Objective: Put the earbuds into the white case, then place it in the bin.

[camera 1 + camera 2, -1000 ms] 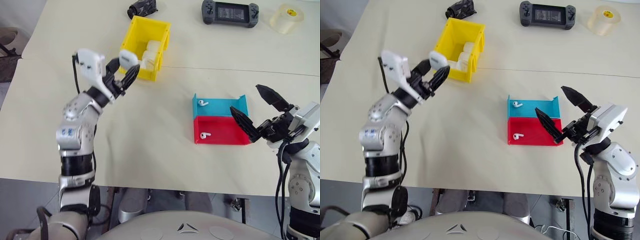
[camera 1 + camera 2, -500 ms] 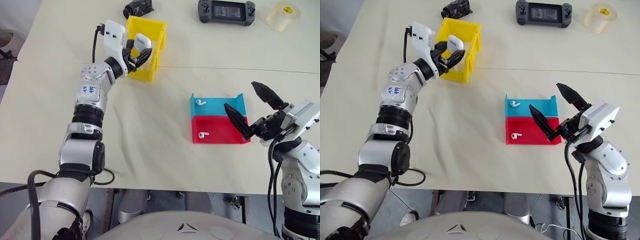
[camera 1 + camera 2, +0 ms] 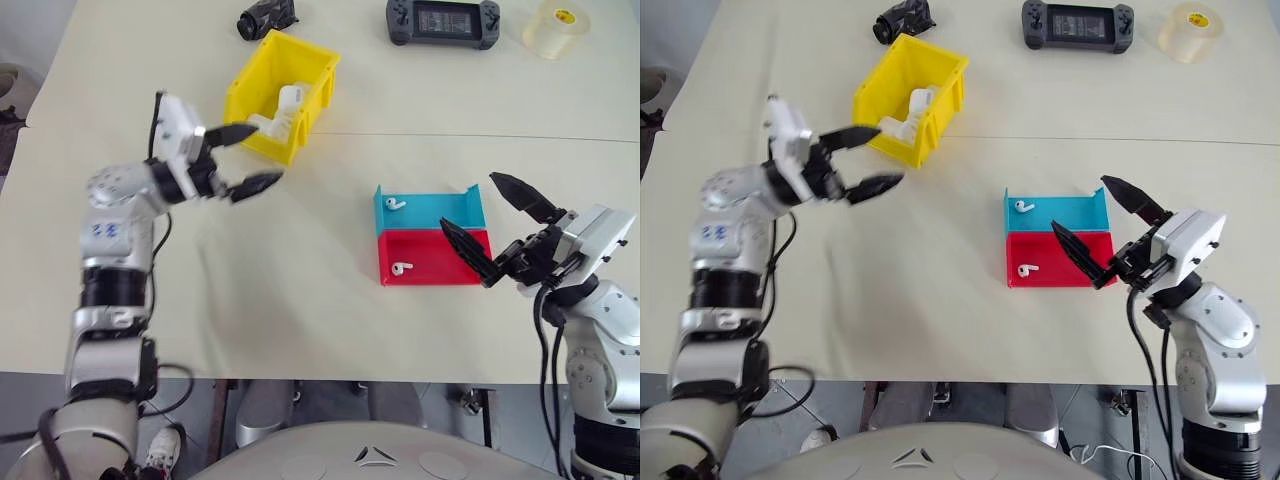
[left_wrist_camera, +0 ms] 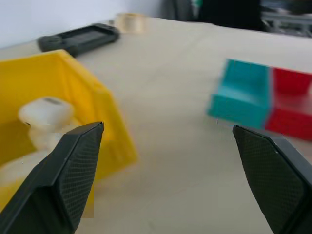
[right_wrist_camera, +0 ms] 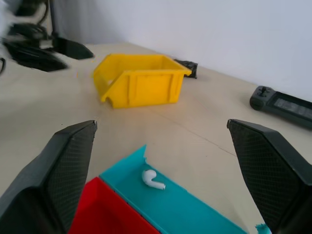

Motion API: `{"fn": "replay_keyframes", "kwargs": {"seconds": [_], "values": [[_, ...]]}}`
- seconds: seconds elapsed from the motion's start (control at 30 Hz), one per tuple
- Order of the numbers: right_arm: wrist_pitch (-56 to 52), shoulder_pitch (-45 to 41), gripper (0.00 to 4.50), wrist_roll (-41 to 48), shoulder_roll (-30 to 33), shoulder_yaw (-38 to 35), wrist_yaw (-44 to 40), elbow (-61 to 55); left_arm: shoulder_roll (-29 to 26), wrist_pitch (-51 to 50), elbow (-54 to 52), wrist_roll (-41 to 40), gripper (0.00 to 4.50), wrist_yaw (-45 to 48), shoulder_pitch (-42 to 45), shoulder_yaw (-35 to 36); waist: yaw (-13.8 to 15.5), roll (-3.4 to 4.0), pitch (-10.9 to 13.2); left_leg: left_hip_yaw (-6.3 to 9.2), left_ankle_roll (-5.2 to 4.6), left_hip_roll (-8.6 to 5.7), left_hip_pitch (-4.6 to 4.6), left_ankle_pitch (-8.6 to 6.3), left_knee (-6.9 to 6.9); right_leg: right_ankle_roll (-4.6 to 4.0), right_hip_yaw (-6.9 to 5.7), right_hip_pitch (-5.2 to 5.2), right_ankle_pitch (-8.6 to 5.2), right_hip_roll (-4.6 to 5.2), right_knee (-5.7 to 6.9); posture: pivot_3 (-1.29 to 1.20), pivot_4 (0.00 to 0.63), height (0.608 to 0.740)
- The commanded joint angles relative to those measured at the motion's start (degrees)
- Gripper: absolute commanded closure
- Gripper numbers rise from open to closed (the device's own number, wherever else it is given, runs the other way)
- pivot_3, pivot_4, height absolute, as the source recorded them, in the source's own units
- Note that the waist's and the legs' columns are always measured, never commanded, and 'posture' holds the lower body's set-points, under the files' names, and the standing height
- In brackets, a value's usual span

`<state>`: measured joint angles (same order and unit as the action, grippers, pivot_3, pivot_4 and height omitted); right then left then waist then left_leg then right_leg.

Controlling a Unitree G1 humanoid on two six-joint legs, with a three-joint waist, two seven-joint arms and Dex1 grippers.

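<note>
The yellow bin [image 3: 243, 92] stands at the far left of the table with white items inside. The white case [image 3: 264, 124] seems to lie among them near the front wall. My left gripper [image 3: 262, 153] hovers just in front of the bin, open and empty. One earbud [image 3: 397, 203] lies in the teal tray [image 3: 440, 210], another earbud [image 3: 402, 268] in the red tray [image 3: 445, 270]. My right gripper [image 3: 468, 200] is open at the right end of these trays, holding nothing. The right wrist view shows the teal tray's earbud [image 5: 153, 179] between the fingers.
A black game console [image 3: 437, 20] and a roll of clear tape [image 3: 557, 25] sit at the table's far edge. A small black object [image 3: 265, 15] lies just behind the bin. A seam [image 3: 480, 137] crosses the tabletop.
My left gripper held the white case over the bin, then opened and let it go. It has drawn back from the bin, toward me and to the left. The right arm stayed still.
</note>
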<state>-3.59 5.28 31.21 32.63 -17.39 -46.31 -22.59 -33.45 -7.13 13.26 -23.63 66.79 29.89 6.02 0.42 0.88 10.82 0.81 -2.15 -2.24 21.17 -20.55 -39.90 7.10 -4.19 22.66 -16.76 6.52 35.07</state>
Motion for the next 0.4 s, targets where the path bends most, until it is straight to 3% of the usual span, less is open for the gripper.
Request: {"fn": "replay_keyframes", "kwargs": {"seconds": [0.03,0.2,0.4], "values": [[1.8,-1.9,0.00,1.6,3.6,-1.9,-5.7,2.2,-3.1,2.3,-6.6,-3.2,0.03,3.8,-4.5,3.3,0.5,0.01,0.0,0.09,0.00,-0.01,-0.01,0.00,-0.03,-0.01,0.08,-0.05,0.00,0.03,-0.02,0.00,0.150,0.740],[2.1,-3.9,0.00,2.7,8.1,-2.1,-13.8,7.8,-4.8,6.1,-11.1,-0.4,0.03,0.1,-12.3,5.7,1.0,0.01,0.0,0.14,-0.06,-0.03,-0.01,-0.04,-0.03,-0.01,0.23,-0.10,0.00,0.16,-0.10,0.00,0.150,0.740],[4.5,-5.2,0.00,1.0,9.4,-2.2,-17.3,11.9,-3.8,7.5,-13.4,1.0,0.03,-5.6,-16.2,5.9,1.0,0.01,0.0,0.13,-0.07,-0.02,0.00,-0.05,-0.03,-0.01,0.24,-0.10,0.00,0.17,-0.11,0.00,0.150,0.740]]}}
